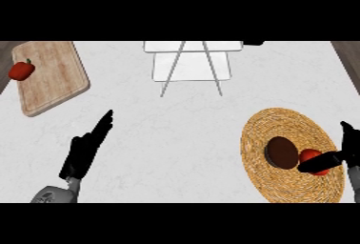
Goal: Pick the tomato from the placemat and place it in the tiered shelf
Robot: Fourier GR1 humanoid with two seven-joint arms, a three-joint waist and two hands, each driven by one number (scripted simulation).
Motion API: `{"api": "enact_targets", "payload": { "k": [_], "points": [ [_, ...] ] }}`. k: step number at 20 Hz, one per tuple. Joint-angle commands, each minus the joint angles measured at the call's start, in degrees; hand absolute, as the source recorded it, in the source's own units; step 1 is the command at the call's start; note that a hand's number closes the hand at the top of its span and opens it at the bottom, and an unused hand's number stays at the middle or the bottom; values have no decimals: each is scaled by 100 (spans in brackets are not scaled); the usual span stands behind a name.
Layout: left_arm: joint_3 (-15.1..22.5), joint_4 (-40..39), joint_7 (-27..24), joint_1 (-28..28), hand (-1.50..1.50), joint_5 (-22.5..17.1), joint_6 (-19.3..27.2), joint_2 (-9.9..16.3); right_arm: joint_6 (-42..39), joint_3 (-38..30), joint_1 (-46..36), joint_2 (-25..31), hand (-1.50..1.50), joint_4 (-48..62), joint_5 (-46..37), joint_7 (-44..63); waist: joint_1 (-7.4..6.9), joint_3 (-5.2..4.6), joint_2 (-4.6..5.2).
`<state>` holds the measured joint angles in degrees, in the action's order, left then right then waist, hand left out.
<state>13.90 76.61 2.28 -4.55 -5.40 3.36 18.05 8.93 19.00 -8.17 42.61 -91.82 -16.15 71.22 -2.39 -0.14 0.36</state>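
Observation:
A red tomato [311, 156] lies on the round woven placemat [281, 124] at the right, next to a dark brown round thing [283, 151]. My right hand [346, 155] is at the placemat's right edge; its thumb crosses the tomato's lower side and its fingers stand behind it, still open, not curled round the tomato. The white tiered shelf [191, 64] stands at the top middle, with thin metal legs. My left hand [85, 148] rests open at the lower left, fingers straight and pointing up and to the right.
A wooden cutting board [56, 81] lies at the top left with a red bell pepper [22, 70] on its left edge. White marbled counter [175, 138] spreads between the shelf and the placemat.

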Motion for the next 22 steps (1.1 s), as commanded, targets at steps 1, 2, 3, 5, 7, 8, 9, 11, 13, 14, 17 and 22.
{"api": "enact_targets", "payload": {
  "k": [1,2,3,5,7,8,9,11,13,14,17,22],
  "points": [
    [-42,103,-29,170,0,35,12,53,-308,6,-560,-275,-150,452,-179,1398,62,0,-23],
    [-142,19,-12,146,0,-99,-151,136,-124,181,-227,-371,-150,330,-389,1399,148,-2,-34],
    [-6,-112,-207,213,0,58,-9,-53,-329,214,-485,-385,-150,503,-522,1399,120,-10,-23],
    [-2,-149,-346,252,0,144,39,-58,-241,274,-578,-652,-150,863,-760,1399,102,-8,-15],
    [-94,90,-27,156,0,43,16,1,-326,186,-691,-730,-150,955,-880,1399,135,0,-36],
    [-206,-333,-310,106,0,13,-142,76,-600,128,-750,-643,-150,992,-737,1399,176,-4,-20],
    [-203,-39,-75,164,0,-38,-64,35,-711,85,-641,-600,-150,752,-796,1399,214,-6,-54],
    [-84,125,-122,355,0,7,-27,-75,-503,143,-521,-762,-150,982,-906,1400,190,5,-48],
    [-30,78,-157,278,0,217,174,-166,-596,27,-695,-863,-150,1277,-914,1297,187,7,-35],
    [-119,233,-188,576,0,69,-44,52,-714,48,-638,-871,-150,1153,-911,1362,171,7,-48],
    [-237,-65,103,-72,0,62,-37,-36,-792,122,-734,-1219,-150,1295,-1142,1399,237,1,-28],
    [-312,301,261,134,0,21,-60,27,-924,-213,-325,-968,-150,990,-1135,1205,276,7,-56]
  ]
}}
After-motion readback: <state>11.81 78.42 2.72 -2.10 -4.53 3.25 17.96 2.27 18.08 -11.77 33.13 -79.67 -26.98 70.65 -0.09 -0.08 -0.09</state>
